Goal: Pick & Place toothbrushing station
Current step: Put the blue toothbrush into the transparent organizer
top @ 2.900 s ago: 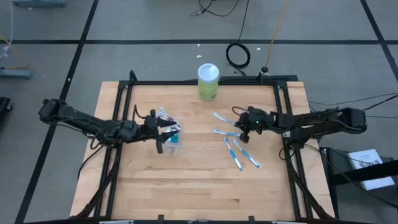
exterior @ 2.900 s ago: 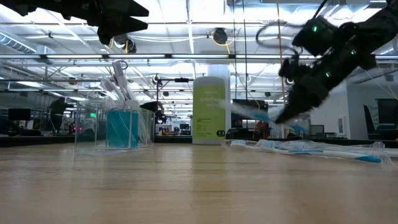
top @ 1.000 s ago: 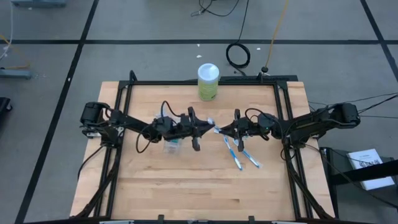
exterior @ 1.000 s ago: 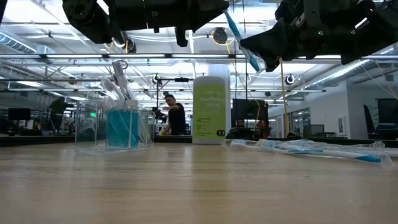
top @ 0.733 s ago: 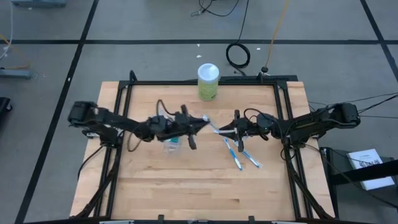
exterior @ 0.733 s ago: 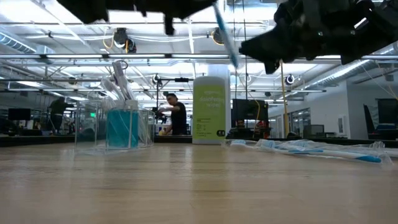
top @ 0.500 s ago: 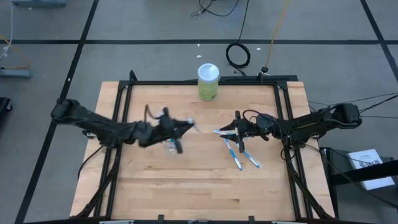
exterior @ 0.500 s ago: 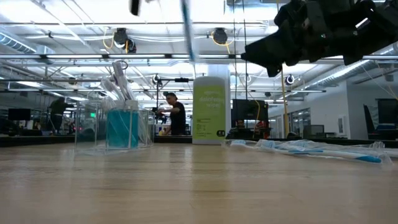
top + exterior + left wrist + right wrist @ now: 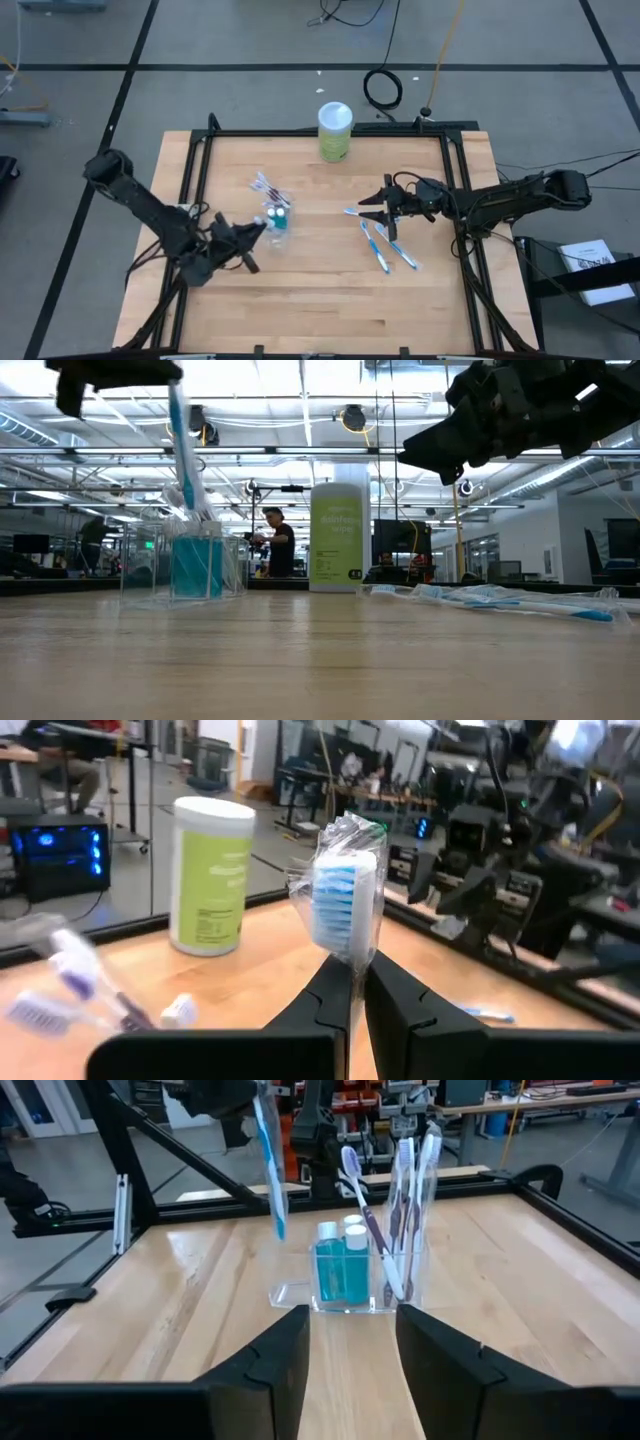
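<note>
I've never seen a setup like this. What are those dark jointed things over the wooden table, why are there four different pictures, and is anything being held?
They are two robot arms, each ending in two fingers. One picture looks straight down, one looks level across the table, and two come from cameras on the arms' wrists. On the table stand a clear holder with toothbrushes and teal tubes, and a green canister; loose toothbrushes lie nearby. The left gripper, over the table's left part, is shut on a wrapped blue-and-white toothbrush, holding it upright near the holder. The right gripper, over the loose toothbrushes, is open and holds nothing.
</note>
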`<control>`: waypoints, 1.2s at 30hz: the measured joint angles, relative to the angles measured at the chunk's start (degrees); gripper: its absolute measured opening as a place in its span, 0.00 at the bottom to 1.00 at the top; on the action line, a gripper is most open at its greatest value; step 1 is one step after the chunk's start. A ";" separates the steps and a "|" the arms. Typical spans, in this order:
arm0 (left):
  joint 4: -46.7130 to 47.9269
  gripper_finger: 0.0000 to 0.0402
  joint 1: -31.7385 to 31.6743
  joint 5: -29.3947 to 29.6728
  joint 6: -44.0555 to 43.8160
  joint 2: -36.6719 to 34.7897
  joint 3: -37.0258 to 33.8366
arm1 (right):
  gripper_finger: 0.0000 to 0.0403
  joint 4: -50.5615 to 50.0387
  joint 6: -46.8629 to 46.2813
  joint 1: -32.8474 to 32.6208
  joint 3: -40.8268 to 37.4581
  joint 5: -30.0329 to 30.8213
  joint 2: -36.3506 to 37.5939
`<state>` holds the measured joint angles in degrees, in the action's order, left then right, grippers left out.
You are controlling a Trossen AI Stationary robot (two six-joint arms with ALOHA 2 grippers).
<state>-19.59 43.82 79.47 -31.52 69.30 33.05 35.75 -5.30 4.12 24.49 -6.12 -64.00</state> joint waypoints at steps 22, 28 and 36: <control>9.68 0.03 2.15 4.13 -20.82 5.73 -0.65 | 0.35 0.44 -1.01 -0.02 0.00 0.05 0.03; 14.29 0.03 0.25 -0.21 -31.87 5.73 -0.65 | 0.35 0.44 -1.09 -0.02 0.02 0.05 0.03; 15.78 0.04 -1.80 -4.01 -35.51 5.73 -0.65 | 0.35 0.42 -1.00 -0.02 0.02 0.05 0.03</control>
<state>-3.81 42.02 75.46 -67.02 75.02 32.40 36.16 -6.30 4.10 24.51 -6.07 -63.96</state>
